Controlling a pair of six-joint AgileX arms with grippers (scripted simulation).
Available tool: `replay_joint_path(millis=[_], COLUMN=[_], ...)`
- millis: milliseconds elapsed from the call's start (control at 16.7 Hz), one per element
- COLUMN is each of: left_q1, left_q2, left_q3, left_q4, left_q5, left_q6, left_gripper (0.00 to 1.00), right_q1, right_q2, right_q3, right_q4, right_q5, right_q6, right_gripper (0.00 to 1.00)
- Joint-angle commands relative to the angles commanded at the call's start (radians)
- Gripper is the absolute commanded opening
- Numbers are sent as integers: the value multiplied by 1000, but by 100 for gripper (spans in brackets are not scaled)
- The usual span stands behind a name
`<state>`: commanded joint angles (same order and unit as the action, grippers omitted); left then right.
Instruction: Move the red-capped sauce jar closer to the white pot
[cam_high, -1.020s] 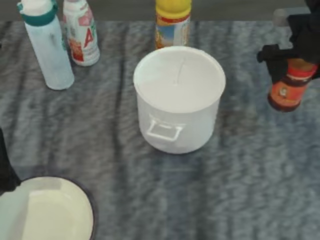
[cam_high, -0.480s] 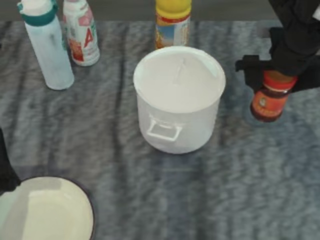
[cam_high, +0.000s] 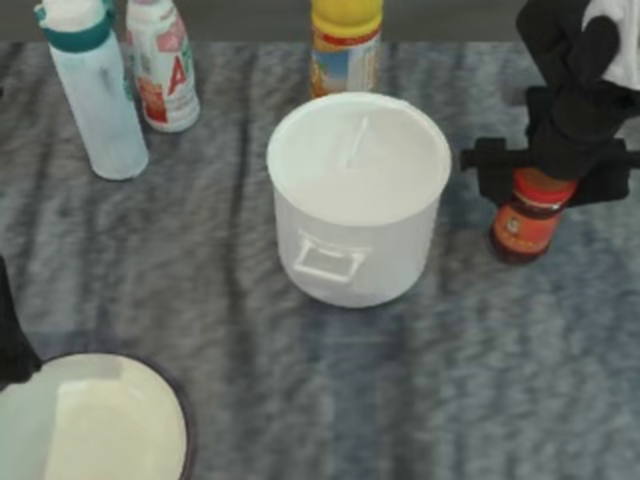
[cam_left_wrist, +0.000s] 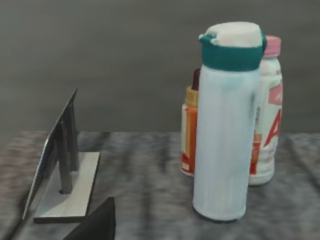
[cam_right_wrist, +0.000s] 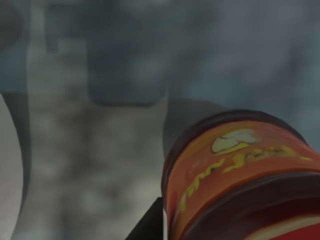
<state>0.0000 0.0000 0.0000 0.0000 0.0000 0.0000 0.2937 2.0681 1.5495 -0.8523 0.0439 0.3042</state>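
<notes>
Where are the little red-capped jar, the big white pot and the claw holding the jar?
red-capped sauce jar (cam_high: 522, 228): top view, orange label.
white pot (cam_high: 357, 160): top view, flat lid.
right claw (cam_high: 548, 170): top view, at the jar's cap.

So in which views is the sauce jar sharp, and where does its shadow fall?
Top view: the red-capped sauce jar is fairly sharp under the right gripper, with a faint shadow on the cloth toward the white pot. Right wrist view: the jar fills the corner, soft and blurred. Left wrist view: not visible.
</notes>
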Motion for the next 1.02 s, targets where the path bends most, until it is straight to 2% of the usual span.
replay_joint_path(millis=[300, 1020], left_q1=[0, 0], left_q2=[0, 0], left_q3=[0, 0], left_q4=[0, 0], left_q5=[0, 0], left_q6=[0, 0], left_gripper=[100, 100], right_q1=[1, 1], right_q2=[9, 9], right_q3=[-15, -15], right_q4=[21, 21], right_q5=[2, 2], right_q6=[-1, -1], right_gripper=[0, 90])
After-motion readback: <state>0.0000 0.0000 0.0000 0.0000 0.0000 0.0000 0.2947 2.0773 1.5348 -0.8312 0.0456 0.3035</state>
